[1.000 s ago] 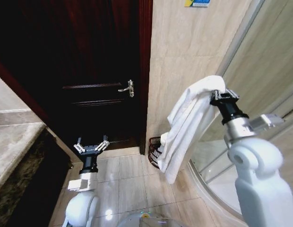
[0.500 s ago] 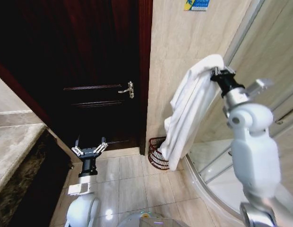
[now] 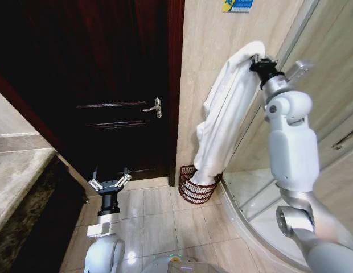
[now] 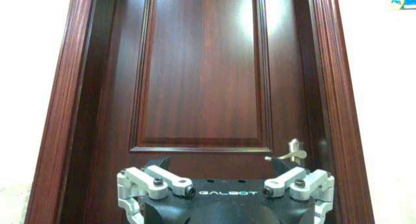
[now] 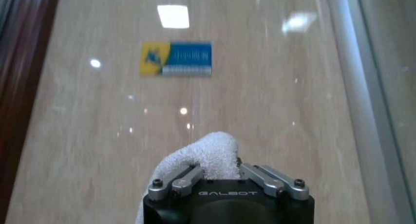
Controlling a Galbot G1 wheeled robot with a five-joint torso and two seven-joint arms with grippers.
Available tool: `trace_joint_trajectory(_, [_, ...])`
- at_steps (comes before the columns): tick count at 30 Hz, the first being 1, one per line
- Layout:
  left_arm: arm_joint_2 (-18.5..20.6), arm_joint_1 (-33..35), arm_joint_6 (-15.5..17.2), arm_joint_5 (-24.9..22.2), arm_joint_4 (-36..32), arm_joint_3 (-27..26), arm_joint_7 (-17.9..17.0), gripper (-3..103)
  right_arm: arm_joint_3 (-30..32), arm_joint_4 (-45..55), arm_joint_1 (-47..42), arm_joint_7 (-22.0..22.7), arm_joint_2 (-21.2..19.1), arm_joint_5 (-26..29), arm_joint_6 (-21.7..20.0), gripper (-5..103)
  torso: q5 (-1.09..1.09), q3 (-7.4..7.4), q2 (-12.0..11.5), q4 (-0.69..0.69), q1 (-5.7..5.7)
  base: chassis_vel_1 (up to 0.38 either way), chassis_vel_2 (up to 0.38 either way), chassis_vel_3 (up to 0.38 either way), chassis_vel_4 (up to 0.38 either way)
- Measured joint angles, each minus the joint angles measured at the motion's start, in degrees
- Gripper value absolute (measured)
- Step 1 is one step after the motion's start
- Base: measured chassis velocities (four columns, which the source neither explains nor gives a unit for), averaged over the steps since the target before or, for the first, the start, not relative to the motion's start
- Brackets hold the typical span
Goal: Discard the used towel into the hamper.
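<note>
White towel (image 3: 222, 122) pinched in right gripper (image 3: 255, 59) fingers, upper right, hanging so its tail dips into reddish-brown hamper (image 3: 197, 189) lower centre, likely for a clean drop. Left gripper (image 3: 110, 182) lower left, fingers spread, idle.

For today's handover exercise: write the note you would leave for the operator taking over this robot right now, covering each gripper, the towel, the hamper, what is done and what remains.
Right gripper: raised high by the tiled wall, shut on the white towel.
Left gripper: low, facing the dark door, open, holding nothing.
Hamper: on the floor at the wall's foot, beside the door frame.
Done: towel held, hanging straight down with its lower end at the hamper's rim.
Left: lower and release the towel so all of it ends up inside.
</note>
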Motion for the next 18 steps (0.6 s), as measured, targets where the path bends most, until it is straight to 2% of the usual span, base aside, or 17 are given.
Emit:
trace_joint_trajectory(6, [0.02,0.17,0.1,0.67,-0.2,0.39,-0.04,100,-2.09,-2.58,-1.56,-0.36,1.01,-0.31,1.54,8,-0.01,-0.06,-0.1,0.01,-0.05,0.0,0.0,0.0,0.0])
trace_joint_trajectory(12, [0.03,0.84,0.01,1.18,-1.03,0.46,0.04,100,-3.8,-4.04,-1.67,-0.61,1.58,-1.0,1.94,8,-0.02,-0.75,-1.39,0.01,-0.64,0.0,0.0,0.0,0.0])
trace_joint_trajectory(18, [0.05,1.61,-0.94,1.47,-1.38,0.37,0.06,100,-4.74,-7.54,-0.14,-0.58,1.82,-2.1,2.47,8,-0.02,-1.97,-3.65,0.01,-1.68,0.0,0.0,0.0,0.0])
